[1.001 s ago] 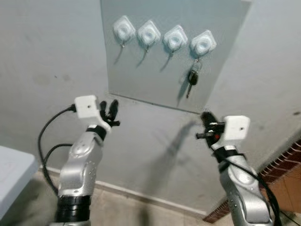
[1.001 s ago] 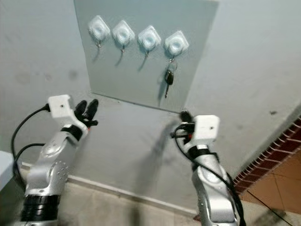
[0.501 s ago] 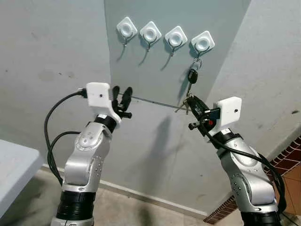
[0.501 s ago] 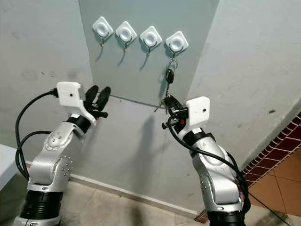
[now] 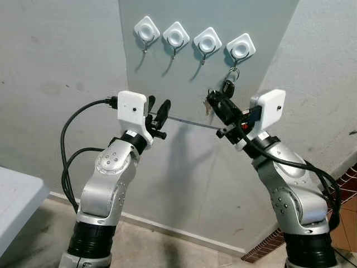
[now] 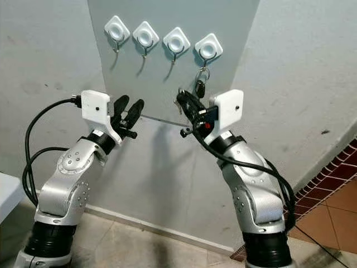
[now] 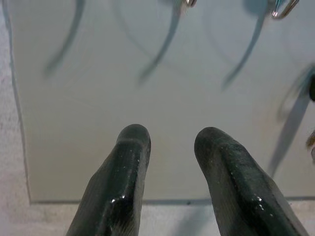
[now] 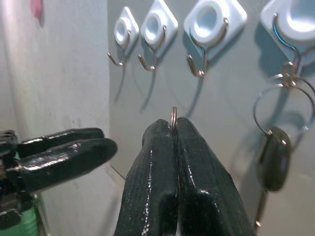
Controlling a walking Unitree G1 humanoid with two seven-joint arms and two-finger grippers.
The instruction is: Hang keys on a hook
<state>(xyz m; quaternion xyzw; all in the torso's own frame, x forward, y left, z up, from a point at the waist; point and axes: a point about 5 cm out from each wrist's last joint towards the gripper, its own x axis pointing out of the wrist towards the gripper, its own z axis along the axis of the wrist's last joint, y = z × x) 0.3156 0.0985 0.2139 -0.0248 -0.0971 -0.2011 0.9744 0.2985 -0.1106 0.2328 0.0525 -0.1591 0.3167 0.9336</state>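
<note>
Keys are in two places: a thin metal key ring (image 8: 173, 116) pokes out from between the closed fingertips of the right pincer (image 5: 215, 103), while a black-headed car key on its own rings (image 8: 273, 156) hangs from the end hook of the row, the one on the robot's right (image 5: 241, 49). The right pincer is clamped on that thin ring and is raised in front of the pale grey wall panel (image 5: 189, 84), below the third white diamond-shaped adhesive hook (image 5: 207, 43) and just beside the hanging car key. What dangles under its fingers is a bunch of keys. The left pincer (image 5: 157, 112) is held up near the panel's lower edge, its two black fingers (image 7: 129, 162) slightly apart and holding nothing. Two more white hooks (image 5: 146, 28) sit bare further left.
</note>
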